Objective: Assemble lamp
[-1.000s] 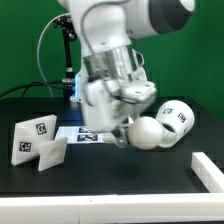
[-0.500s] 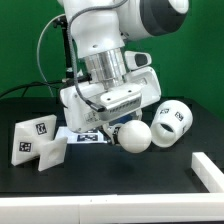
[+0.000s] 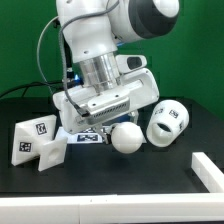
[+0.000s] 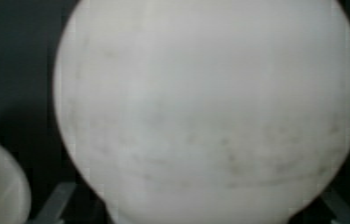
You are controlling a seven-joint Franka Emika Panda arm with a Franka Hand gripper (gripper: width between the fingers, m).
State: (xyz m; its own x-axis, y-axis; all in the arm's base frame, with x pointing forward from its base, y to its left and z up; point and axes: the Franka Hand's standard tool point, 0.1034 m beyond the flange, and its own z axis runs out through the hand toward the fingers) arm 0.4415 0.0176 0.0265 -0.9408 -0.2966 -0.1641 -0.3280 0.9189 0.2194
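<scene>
My gripper [image 3: 113, 124] is shut on the round white bulb [image 3: 125, 137] and holds it just above the black table in the middle of the exterior view. The bulb fills the wrist view [image 4: 207, 100], with the fingers [image 4: 65, 200] dimly seen at its sides. The angular white base block [image 3: 34, 139] with a square tag stands at the exterior view's left. The tapered white shade [image 3: 169, 121] lies on its side at the exterior view's right, apart from the bulb.
The marker board [image 3: 85, 135] lies flat behind the bulb, partly under the arm. A white bar [image 3: 208, 170] sits at the table's front right corner. Cables hang behind the arm.
The arm has carried the bulb toward the exterior view's left, away from the shade and closer to the base block.
</scene>
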